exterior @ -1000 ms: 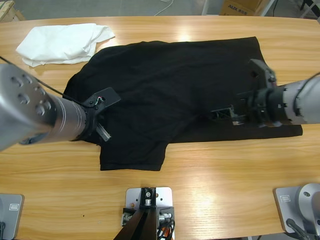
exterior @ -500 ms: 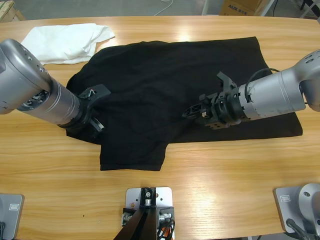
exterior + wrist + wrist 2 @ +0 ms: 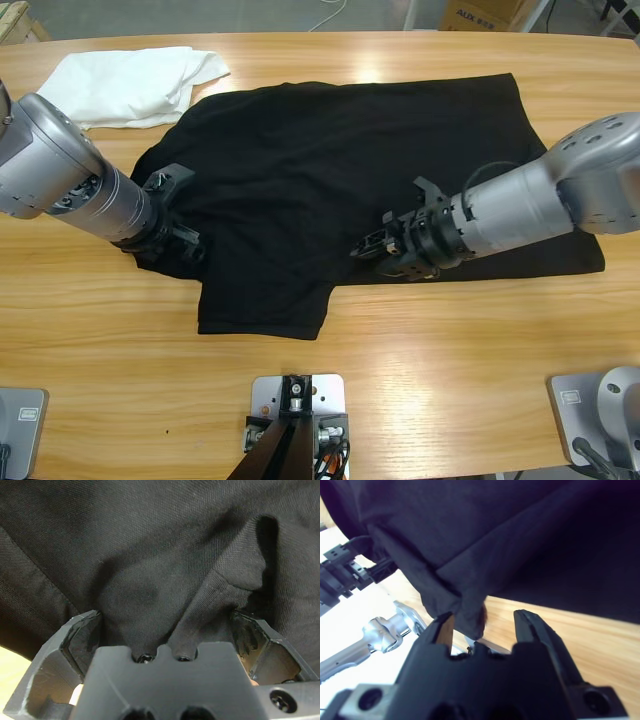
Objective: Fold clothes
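Note:
The clothes, a black T-shirt [image 3: 340, 150], lie spread across the table with one sleeve pointing toward the near edge. My left gripper [image 3: 180, 238] presses into the shirt's left sleeve area. In the left wrist view its jaws stand wide apart, and a bunched ridge of black fabric [image 3: 150, 540] rises between them at the left gripper [image 3: 170, 630]. My right gripper [image 3: 372, 250] sits at the shirt's lower edge near the underarm. In the right wrist view a hanging fold of the shirt [image 3: 520, 530] dips between the parted jaws of the right gripper [image 3: 482, 622], close to the left one.
A crumpled white garment [image 3: 130, 85] lies at the far left of the wooden table [image 3: 450, 350], touching the black shirt's shoulder. A cardboard box [image 3: 480, 15] stands beyond the far edge. Bare wood runs along the near side.
My right arm has swept left across the shirt, from its right part to the lower edge near the underarm. My left gripper has drawn back left onto the sleeve's edge.

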